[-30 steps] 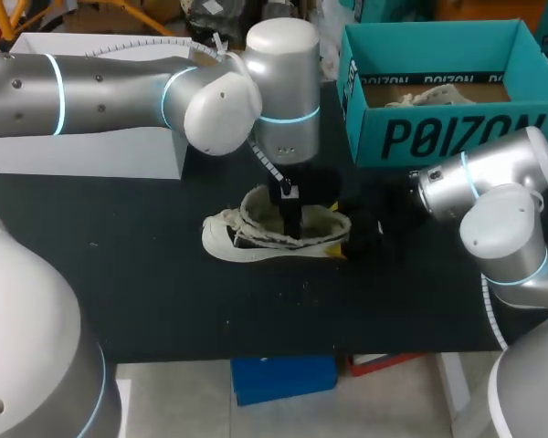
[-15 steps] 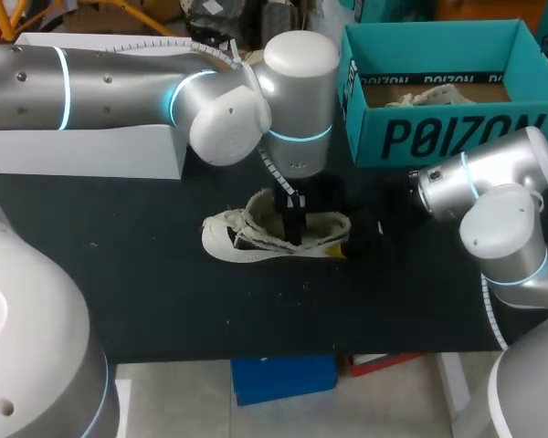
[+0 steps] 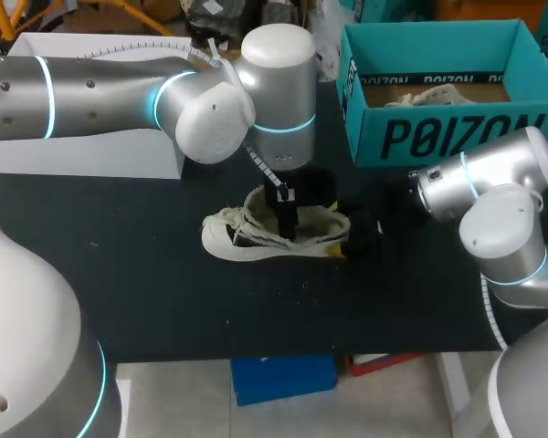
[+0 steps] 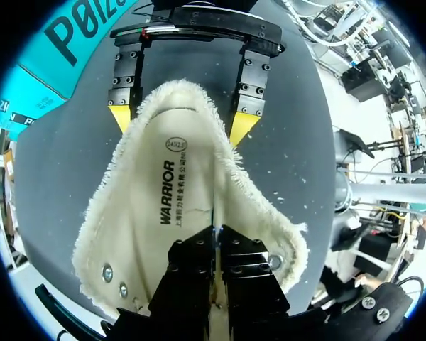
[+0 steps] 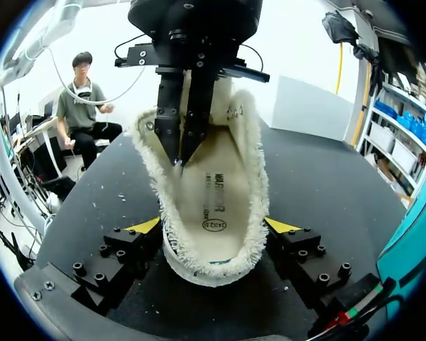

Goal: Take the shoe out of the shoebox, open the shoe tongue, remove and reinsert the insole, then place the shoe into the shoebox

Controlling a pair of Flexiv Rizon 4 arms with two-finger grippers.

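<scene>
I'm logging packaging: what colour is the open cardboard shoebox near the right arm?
The cardboard shoebox is teal with black lettering; clearest in the head view.

A black table [image 3: 146, 292] lies flat under both sets of jaws. A big white box [image 3: 91, 151] sits on it, well apart from the left jaws, off to their side and farther back. Tiny white specks [image 4: 284, 193] dot the dark top just beside the right jaws, and more lie near the left jaws.
</scene>
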